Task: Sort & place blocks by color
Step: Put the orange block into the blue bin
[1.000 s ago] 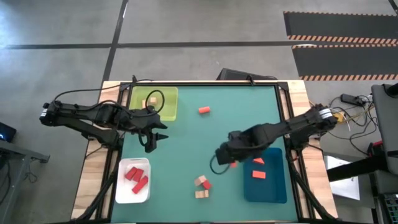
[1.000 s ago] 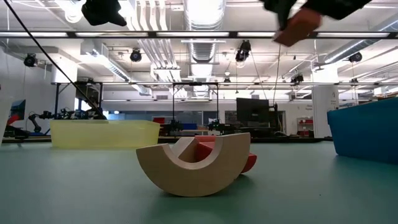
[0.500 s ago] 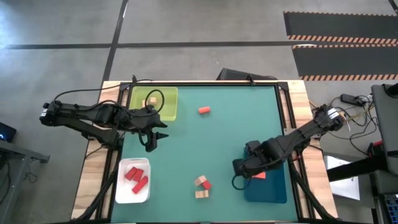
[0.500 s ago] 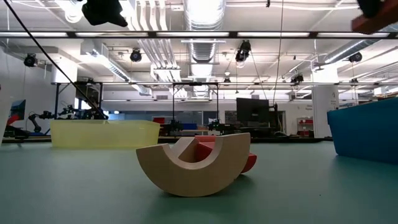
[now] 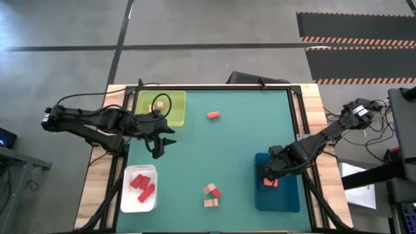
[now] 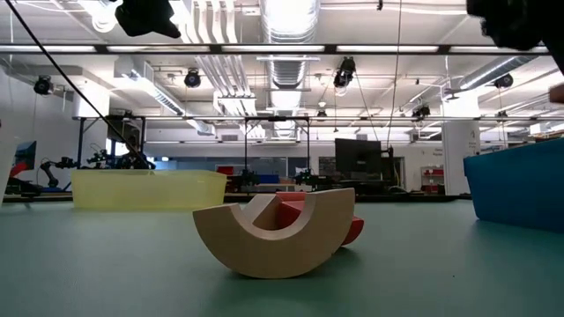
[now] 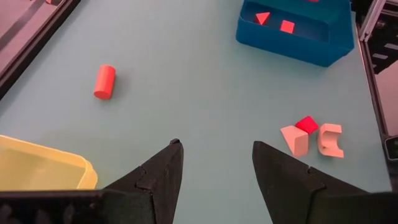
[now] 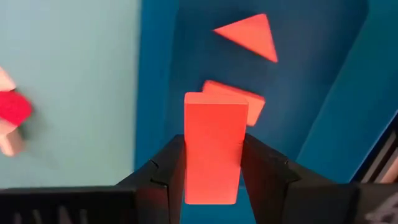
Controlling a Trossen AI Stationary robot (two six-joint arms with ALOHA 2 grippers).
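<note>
My right gripper (image 8: pixel 212 148) is shut on an orange-salmon bar (image 8: pixel 214 134) and hovers over the blue tray (image 5: pixel 281 198). In that tray lie an orange triangle (image 8: pixel 250 35) and an orange square block (image 8: pixel 249 99). An orange cylinder (image 5: pixel 213 115) lies on its side on the mat. A tan arch (image 6: pixel 273 233), another tan block (image 7: pixel 294 139) and a red block (image 7: pixel 306 124) sit together near the table's near edge. My left gripper (image 5: pixel 163 144) is open and waits beside the yellow-green tray (image 5: pixel 174 116). My right gripper pinches the orange-salmon bar between its two fingers (image 8: pixel 169 169), which press on the bar's long side faces at its lower half (image 8: pixel 211 171). The bar runs along the fingers and sticks out past their tips. It is lifted clear above the blue tray, fingers pointing down.
The yellow-green tray holds a tan block (image 5: pixel 158 105). A white tray (image 5: pixel 127 195) at the near left holds several red blocks (image 5: pixel 143 186). A wide stretch of green mat (image 5: pixel 240 140) lies between the trays.
My right gripper has carried the orange-salmon bar from over the middle of the mat toward the table's right edge and now holds it above the blue tray. It has stayed shut on the bar. The blocks on the table have not moved.
</note>
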